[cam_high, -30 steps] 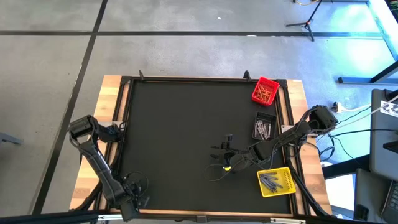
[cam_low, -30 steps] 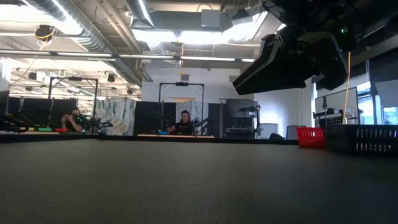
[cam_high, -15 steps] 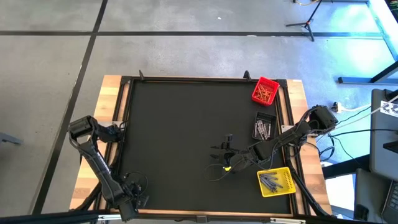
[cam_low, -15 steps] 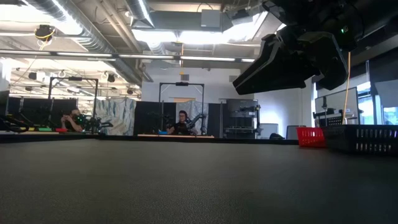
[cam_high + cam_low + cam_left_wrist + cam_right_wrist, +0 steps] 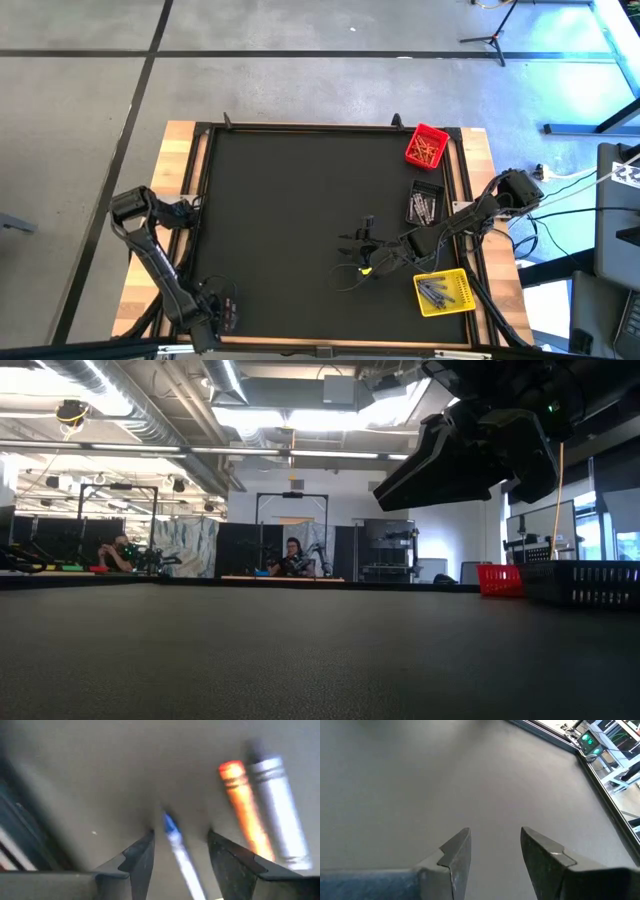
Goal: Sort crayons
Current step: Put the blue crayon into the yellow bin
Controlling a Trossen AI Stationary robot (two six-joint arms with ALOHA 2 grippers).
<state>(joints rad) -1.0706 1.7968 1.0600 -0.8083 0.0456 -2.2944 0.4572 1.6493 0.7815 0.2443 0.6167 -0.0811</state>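
Shifted slightly near desk's front edge: left pincer (image 5: 179,851), spread wide astride blue crayon (image 5: 178,851), poised to pinch. Hung mid-desk, right pincer (image 5: 491,847), parted, empty.

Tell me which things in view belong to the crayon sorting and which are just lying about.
Job:
blue crayon between the open left hand
orange crayon
grey crayon
red bin
yellow bin
black bin
right hand, open, empty

Lying about:
cables beside the table

Three bins (image 5: 427,146) line the table's (image 5: 300,200) right edge, crayons (image 5: 437,290) inside; more crayons (image 5: 245,805) lie near its front-left corner.
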